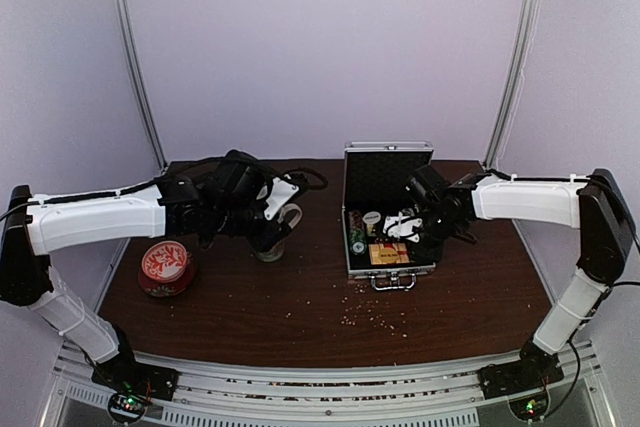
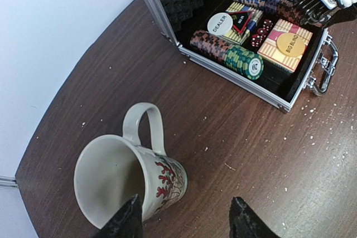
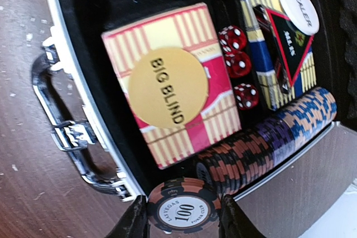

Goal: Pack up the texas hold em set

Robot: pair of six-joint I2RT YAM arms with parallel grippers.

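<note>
The silver briefcase (image 1: 388, 177) stands open at the table's middle right, lid upright. In it lie rows of poker chips (image 3: 268, 143), a red-yellow card box (image 3: 184, 132) with a "BIG BLIND" disc (image 3: 167, 87), three red dice (image 3: 237, 62), a blue-yellow card box (image 3: 276, 93) and the white dealer button (image 3: 298, 6). My right gripper (image 3: 181, 218) is shut on a black-orange "100" chip (image 3: 183, 210), above the case's front right corner near the handle (image 3: 61, 132). My left gripper (image 2: 184, 221) is open over the white patterned mug (image 2: 128, 176), one finger (image 2: 125, 218) at its mouth.
A round red-and-white tin (image 1: 165, 267) sits at the left. The mug (image 1: 282, 229) stands left of the case. Pale crumbs (image 1: 375, 319) are scattered on the brown table in front of the case. White walls close the back and sides.
</note>
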